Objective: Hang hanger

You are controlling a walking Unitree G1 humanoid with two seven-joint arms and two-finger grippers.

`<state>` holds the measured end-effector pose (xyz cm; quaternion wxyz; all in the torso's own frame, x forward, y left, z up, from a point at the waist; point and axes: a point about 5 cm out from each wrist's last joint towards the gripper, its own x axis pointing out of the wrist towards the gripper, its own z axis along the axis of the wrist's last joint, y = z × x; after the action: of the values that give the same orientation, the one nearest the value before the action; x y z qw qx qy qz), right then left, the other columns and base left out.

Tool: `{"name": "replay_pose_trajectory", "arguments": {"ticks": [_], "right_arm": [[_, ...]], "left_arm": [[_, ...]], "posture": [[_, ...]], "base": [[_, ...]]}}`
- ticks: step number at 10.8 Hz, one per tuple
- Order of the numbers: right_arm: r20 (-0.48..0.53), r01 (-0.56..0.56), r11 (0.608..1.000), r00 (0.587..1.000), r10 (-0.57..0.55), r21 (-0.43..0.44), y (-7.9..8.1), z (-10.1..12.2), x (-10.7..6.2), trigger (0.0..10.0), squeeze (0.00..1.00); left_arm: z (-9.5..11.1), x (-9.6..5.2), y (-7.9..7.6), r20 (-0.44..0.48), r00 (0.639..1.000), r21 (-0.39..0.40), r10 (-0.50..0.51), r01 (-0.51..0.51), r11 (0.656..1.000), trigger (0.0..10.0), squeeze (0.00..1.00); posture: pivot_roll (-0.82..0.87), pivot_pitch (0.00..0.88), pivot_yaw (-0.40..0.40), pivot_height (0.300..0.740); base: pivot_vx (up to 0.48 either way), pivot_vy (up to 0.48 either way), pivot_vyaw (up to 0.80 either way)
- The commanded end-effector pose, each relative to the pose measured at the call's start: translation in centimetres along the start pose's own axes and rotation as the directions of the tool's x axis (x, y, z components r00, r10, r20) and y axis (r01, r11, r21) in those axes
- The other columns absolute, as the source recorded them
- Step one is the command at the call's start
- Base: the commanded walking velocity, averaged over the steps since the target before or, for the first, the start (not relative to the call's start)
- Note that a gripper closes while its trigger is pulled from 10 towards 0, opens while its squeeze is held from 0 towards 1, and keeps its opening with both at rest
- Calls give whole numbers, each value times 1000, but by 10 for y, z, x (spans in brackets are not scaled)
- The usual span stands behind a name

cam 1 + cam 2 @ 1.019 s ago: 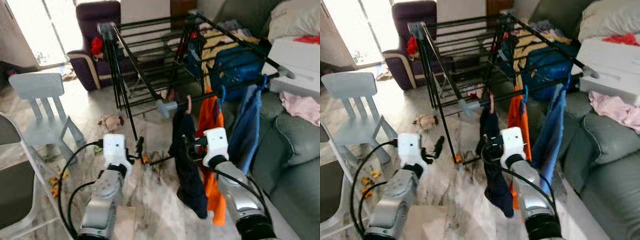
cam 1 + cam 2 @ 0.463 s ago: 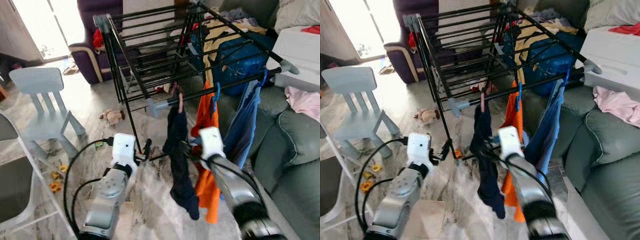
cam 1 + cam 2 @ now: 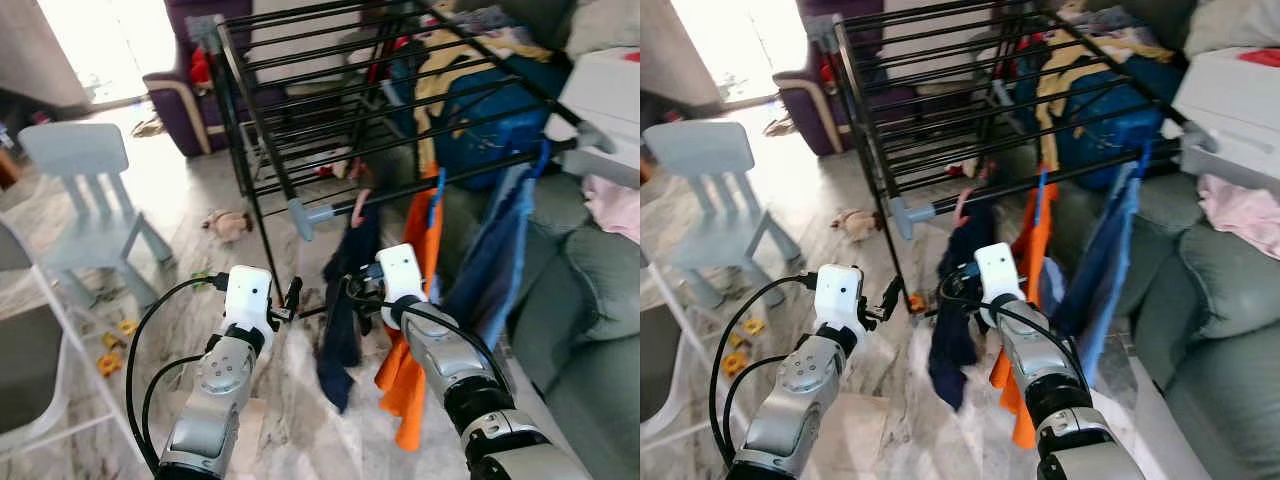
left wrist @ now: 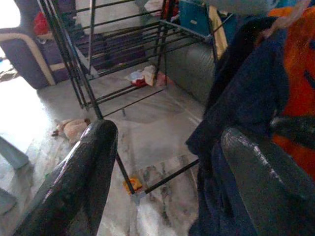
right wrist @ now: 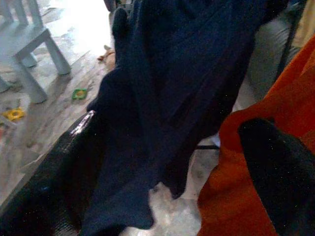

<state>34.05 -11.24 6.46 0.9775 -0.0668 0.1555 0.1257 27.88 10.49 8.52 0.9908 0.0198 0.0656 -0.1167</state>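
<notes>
A navy garment hangs from a pink hanger hook that sits over the front rail of the black drying rack, beside the rail's grey end cap. My right gripper is open at the garment's middle. In the right wrist view the navy cloth drapes between the spread fingers. An orange garment and a blue one hang further along the rail. My left gripper is held out open and empty, left of the garment.
A grey-green sofa with a pink cloth is on the right. A pale blue child's chair, a white chair, a soft toy and small yellow toys are on the marble floor at left. A purple armchair stands behind the rack.
The camera has shifted. The navy garment's lower part has swung left, and my right gripper has stayed at its middle. The left arm has moved a little.
</notes>
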Motion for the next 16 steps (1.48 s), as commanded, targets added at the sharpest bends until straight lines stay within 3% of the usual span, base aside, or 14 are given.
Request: {"name": "replay_pose_trajectory", "arguments": {"ticks": [1, 3, 5, 6, 8, 10, 11, 12, 13, 16], "right_arm": [[22, 51, 999, 998, -51, -4, -6, 3, 0, 10000, 0], [105, 149, 989, 983, -149, 4, -28, 9, -12, 10000, 0], [166, 203, 979, 965, -205, 26, -38, 17, -21, 10000, 0], [213, 189, 981, 957, -194, 48, -36, 25, -23, 10000, 0], [257, 67, 994, 962, -86, 84, -15, 35, -22, 10000, 0], [221, -65, 994, 974, 46, 82, 11, 29, -20, 10000, 0], [132, -175, 982, 978, 164, 72, 30, 15, -17, 10000, 0], [78, -177, 983, 982, 173, 46, 35, 6, -14, 10000, 0], [-1, -91, 996, 996, 91, 17, 23, -6, -13, 10000, 0], [-94, 58, 998, 994, -60, -27, -12, -23, -17, 10000, 0]], "left_arm": [[2, -1, 3, 11, 1000, 8, 20, -20, 1000, 10000, 0], [2, 0, 4, 9, 1000, 6, 20, -20, 1000, 10000, 0], [1, -1, 6, 4, 1000, 12, 22, -22, 1000, 10000, 0], [1, 0, 6, 7, 1000, 12, 25, -25, 1000, 10000, 0], [2, 1, 7, 14, 1000, 5, 27, -27, 1000, 10000, 0], [1, -1, 9, 9, 999, 4, 34, -34, 999, 10000, 0], [0, -1, 9, 3, 999, 5, 35, -35, 999, 10000, 0], [-1, -1, 8, 1, 1000, 7, 32, -32, 999, 10000, 0], [-1, -1, 7, -7, 1000, 8, 30, -30, 1000, 10000, 0], [-5, -2, 5, -28, 999, 10, 20, -20, 1000, 10000, 0]], "posture": [[-69, 0, 62, 740], [-79, 0, 68, 740], [-84, 0, 76, 740], [-84, 0, 78, 740], [-77, 0, 75, 740], [-72, 0, 72, 740], [-70, 0, 72, 740], [-67, 0, 71, 740], [-61, 0, 67, 740], [-71, 0, 73, 740]], "base": [[0, 0, 0], [0, 0, 0], [0, 0, 0], [0, 0, 0], [0, 0, 0], [0, 0, 0], [0, 0, 0], [0, 0, 0], [0, 0, 0], [0, 0, 0]]}}
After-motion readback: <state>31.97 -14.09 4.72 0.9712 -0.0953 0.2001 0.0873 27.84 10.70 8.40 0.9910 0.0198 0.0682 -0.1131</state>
